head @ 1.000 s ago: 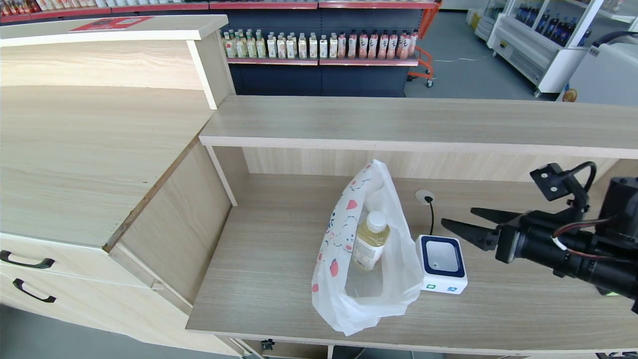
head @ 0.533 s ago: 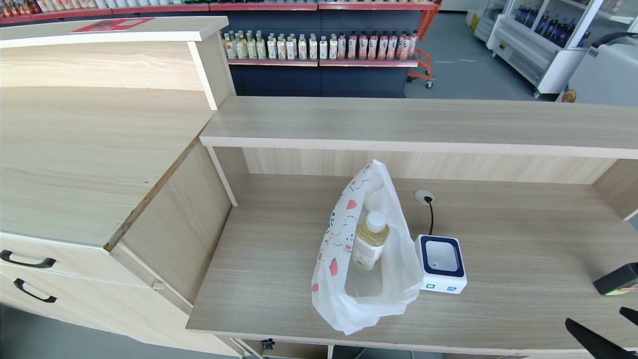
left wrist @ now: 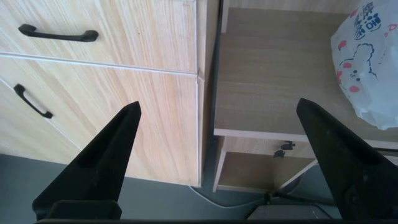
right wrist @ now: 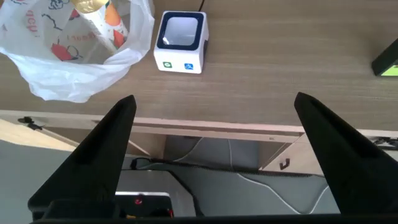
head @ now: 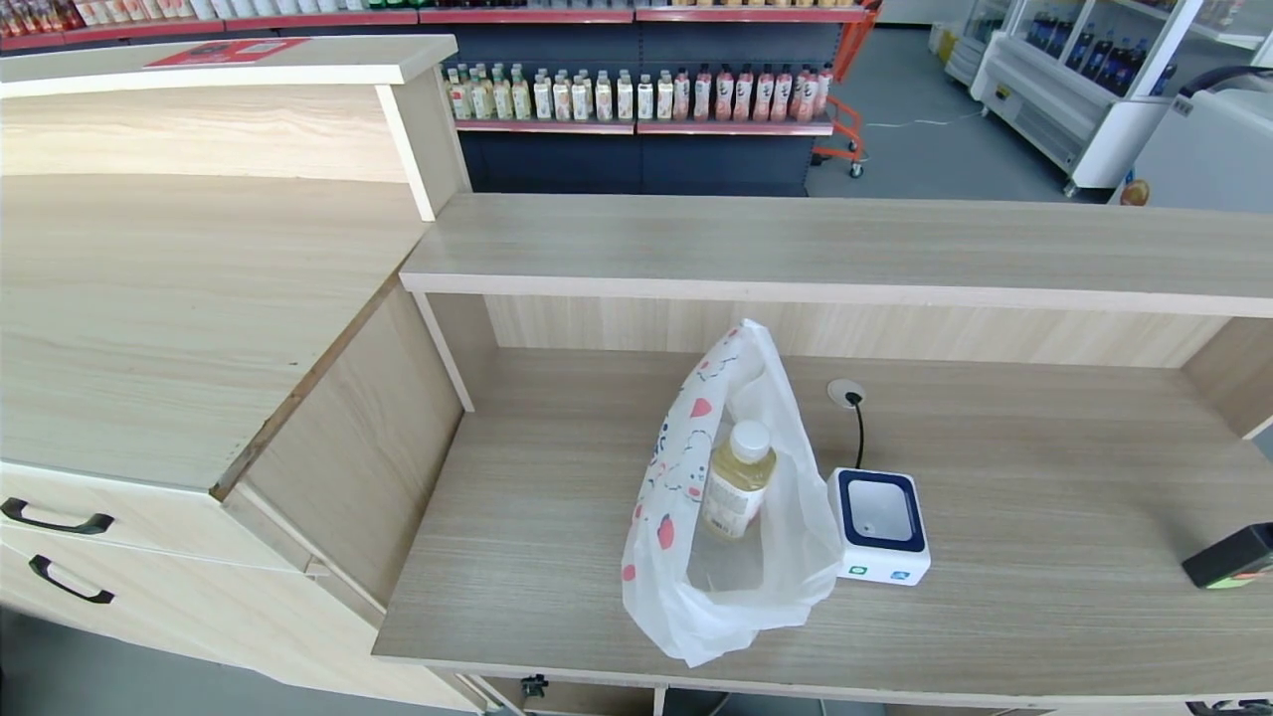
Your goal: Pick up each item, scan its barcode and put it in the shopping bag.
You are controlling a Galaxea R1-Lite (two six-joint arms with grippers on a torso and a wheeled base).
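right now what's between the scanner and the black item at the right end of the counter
Nothing: the head view shows bare counter between the scanner and the black item.

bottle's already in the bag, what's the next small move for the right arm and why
Probably bring the open right claw up toward the dark item at the counter's right edge. The bottle stands inside the shopping bag, that item lies outside it, and the claw hangs empty off the near edge.
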